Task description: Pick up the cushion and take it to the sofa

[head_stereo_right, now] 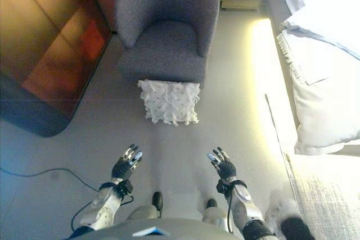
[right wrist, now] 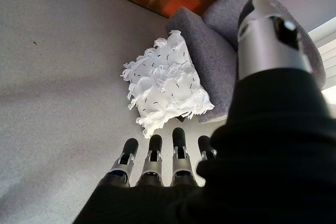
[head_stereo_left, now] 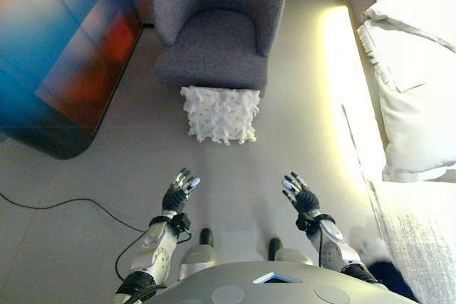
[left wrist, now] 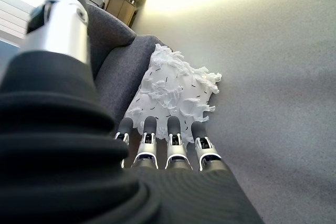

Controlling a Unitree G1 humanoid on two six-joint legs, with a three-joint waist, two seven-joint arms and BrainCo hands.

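Pale floor [head_stereo_left: 85,261]; white cushion [head_stereo_left: 220,114] apparently leaned against grey armchair [head_stereo_left: 214,48]. Our left hand [head_stereo_left: 178,191] and right hand [head_stereo_left: 302,196] hung open, empty. Ruffles might slip from fingertips.

Cushion [head_stereo_left: 220,114] underside hidden; sofa [head_stereo_left: 214,26] back cut off at frame top.
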